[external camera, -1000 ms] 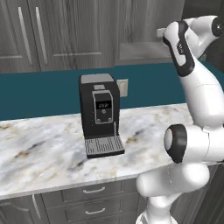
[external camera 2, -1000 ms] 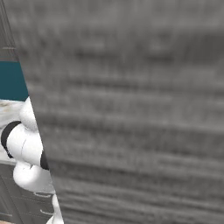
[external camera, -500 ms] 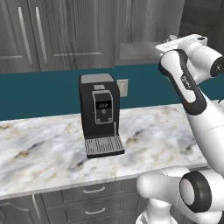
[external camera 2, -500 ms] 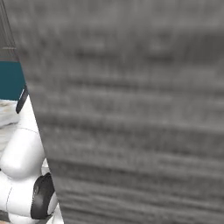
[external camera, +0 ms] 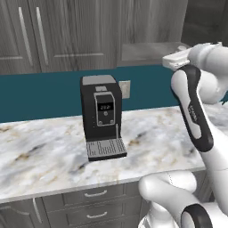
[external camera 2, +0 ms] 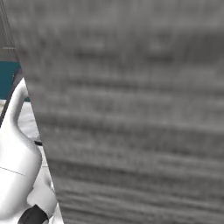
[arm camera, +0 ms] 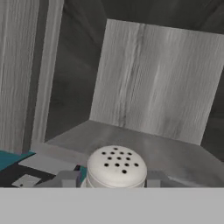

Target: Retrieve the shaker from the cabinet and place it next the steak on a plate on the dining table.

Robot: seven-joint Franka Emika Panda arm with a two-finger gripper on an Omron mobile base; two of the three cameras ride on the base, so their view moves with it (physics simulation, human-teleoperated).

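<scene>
The pale shaker (arm camera: 116, 167) sits right in front of the hand camera, its rounded cap dotted with small holes. My gripper (arm camera: 113, 179) is shut on the shaker, a grey fingertip (arm camera: 67, 178) pressing each side. Behind it lies the open cabinet (arm camera: 153, 83), with a bare grey shelf and wood-grain back wall. In the left base view my arm reaches up to the open cabinet bay (external camera: 149, 50) at the upper right. The steak, the plate and the dining table are out of view.
A black coffee machine (external camera: 101, 115) stands on the marble counter (external camera: 44, 151) under the closed cabinet doors (external camera: 67, 33) with silver bar handles. Drawer units (external camera: 95, 205) run below. The open cabinet door (external camera 2: 131, 109) hangs close in front of the right base camera.
My arm has drawn back from the cabinet bay and dropped a little, with the forearm now nearer the left base camera. The shaker stays in the grip.
</scene>
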